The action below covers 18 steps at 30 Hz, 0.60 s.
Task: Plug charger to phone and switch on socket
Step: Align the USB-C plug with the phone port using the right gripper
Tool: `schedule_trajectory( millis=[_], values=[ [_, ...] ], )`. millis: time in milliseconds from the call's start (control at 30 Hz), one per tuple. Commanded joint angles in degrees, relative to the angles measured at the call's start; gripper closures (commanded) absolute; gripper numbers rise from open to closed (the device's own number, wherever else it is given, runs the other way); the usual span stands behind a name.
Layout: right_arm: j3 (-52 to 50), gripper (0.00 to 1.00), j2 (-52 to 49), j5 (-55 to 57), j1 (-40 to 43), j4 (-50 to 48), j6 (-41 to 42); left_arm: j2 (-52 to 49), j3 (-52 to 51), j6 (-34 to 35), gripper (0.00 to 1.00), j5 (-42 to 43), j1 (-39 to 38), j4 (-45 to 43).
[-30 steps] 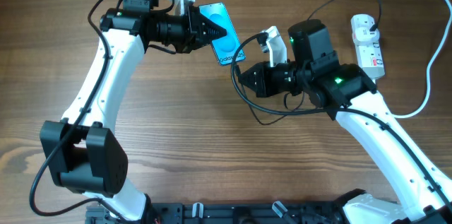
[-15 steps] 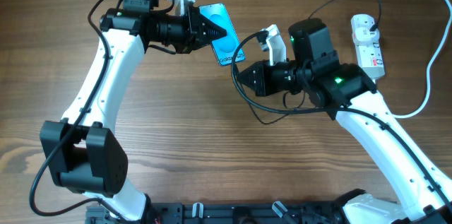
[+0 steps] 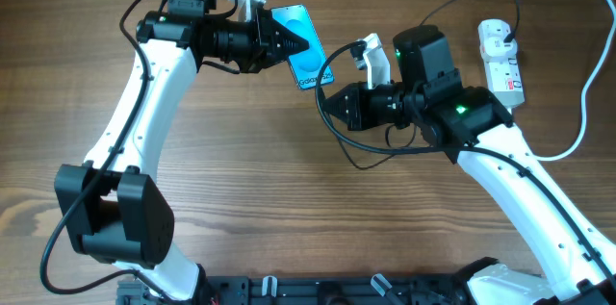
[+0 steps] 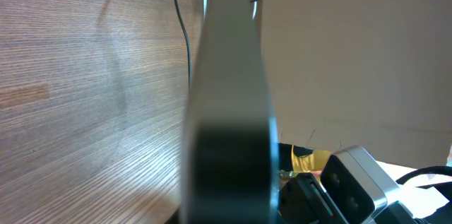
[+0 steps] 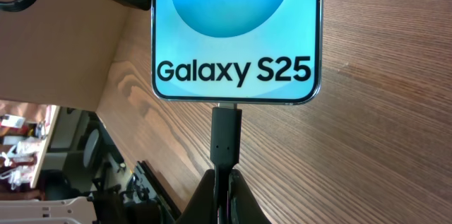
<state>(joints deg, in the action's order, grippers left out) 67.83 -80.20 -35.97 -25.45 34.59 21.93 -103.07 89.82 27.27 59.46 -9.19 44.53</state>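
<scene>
My left gripper (image 3: 289, 43) is clamped on the phone (image 3: 310, 38) and holds it off the counter (image 3: 241, 170), tilted, its lower short edge pointing toward 5 o'clock in the overhead view. My right gripper (image 3: 327, 105) sits just beyond that edge, with the phone at its 11 o'clock. Its jaws are pinched narrow on the plug end of the charger (image 3: 339, 146).

In my right wrist view the phone (image 5: 236, 33) fills the 12 o'clock side: a flat glossy slab with rounded corners, a teal-blue screen and black "Galaxy S25" lettering. The charger (image 5: 226, 136) is a small matte black rectangular plug that rises straight from my right gripper (image 5: 224, 181) and meets the middle of the phone's bottom edge. How deep the tip sits I cannot tell.

The thin black cable loops below my right arm and runs up toward the socket (image 3: 502, 63), a white plastic strip at 3 o'clock of that gripper, lying on the wood-grain counter. Its switch marks are too small to read. A thicker white cable (image 3: 585, 93) curves past it and is cut off by the frame.

My left wrist view shows the phone (image 4: 229, 75) only edge-on, as a blurred grey band, and my own fingers are not clear there.
</scene>
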Motion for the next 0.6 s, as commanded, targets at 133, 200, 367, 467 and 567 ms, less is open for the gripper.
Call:
schedule_trajectory(
  millis=[133,200,367,467,567],
  values=[
    [-0.02,0.96,-0.55,2.08,-0.42,-2.64,1.25,1.70,0.44,-1.38,0.96,2.29,-0.46,1.77],
    [-0.02,0.96,-0.61,2.08,-0.42,-3.28,2.03,1.70,0.44,-1.38,0.96,2.27,-0.72,1.81],
    [-0.02,0.96,-1.36,2.03,-0.42,-4.22,2.25,1.70,0.44,-1.38,0.96,4.35,-1.86,1.99],
    [-0.02,0.96,-1.86,1.64,-0.42,-4.44,2.23,1.70,0.44,-1.36,0.96,5.70,-1.86,2.51],
    [-0.02,0.96,-1.95,1.64,-0.42,-5.53,2.27,1.70,0.44,-1.33,0.96,5.70,-1.90,4.66]
  ],
)
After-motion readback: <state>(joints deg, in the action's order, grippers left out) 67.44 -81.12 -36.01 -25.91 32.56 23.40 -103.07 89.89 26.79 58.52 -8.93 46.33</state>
